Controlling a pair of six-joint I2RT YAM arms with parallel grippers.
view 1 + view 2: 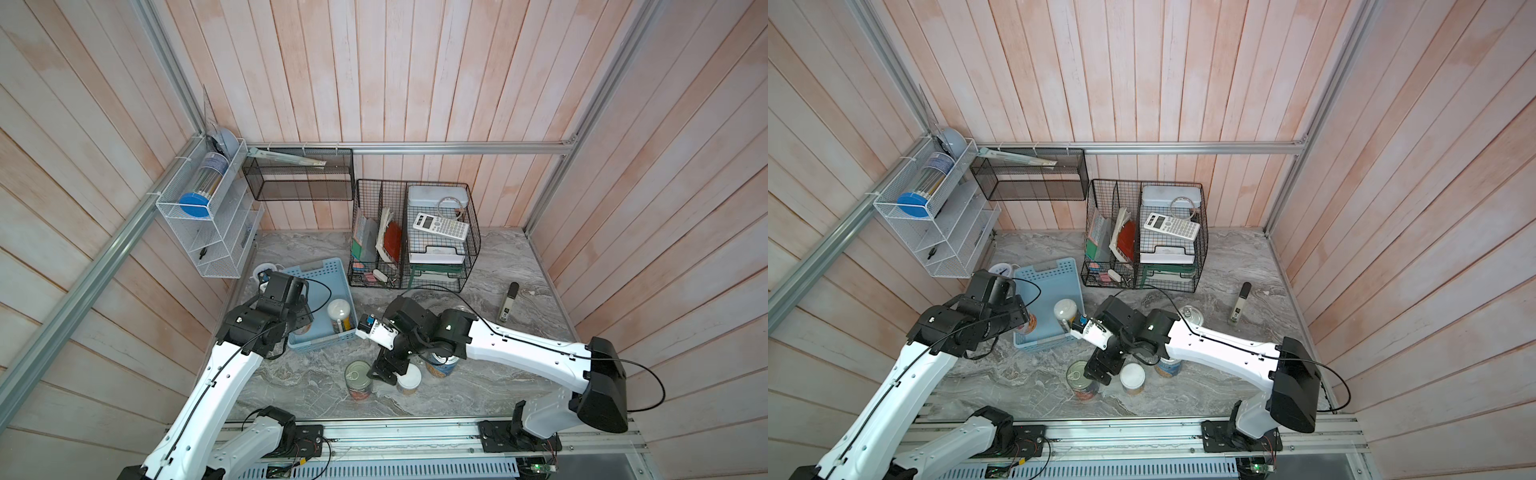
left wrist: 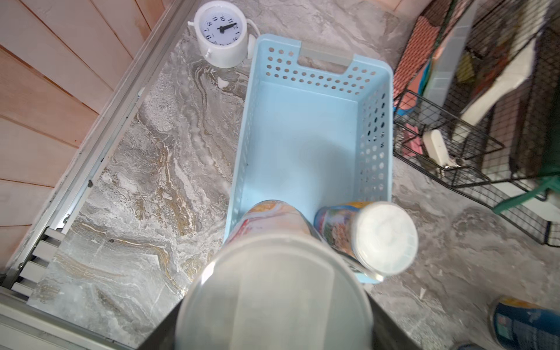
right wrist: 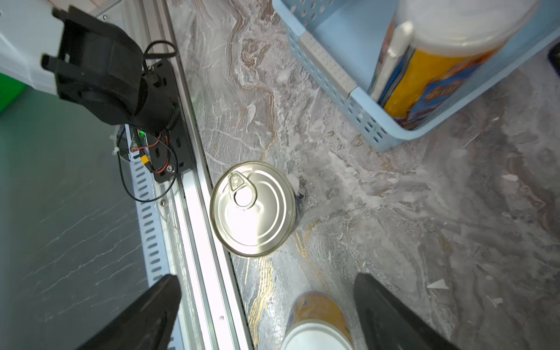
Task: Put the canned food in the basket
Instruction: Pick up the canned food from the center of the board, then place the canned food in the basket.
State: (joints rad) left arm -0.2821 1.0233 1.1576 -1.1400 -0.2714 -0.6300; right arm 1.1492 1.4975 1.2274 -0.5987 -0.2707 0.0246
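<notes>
on the grey marble table the light blue basket sits toward the left side. the left gripper is clamped on a white-lidded jar at the basket's near end, beside a second jar standing inside it. the right gripper is spread wide just above a third jar on the table, which stands between a red can and a blue can. another can stands farther back behind the right arm; these four are all outside the basket.

White clock dial: black hour numerals.
</notes>
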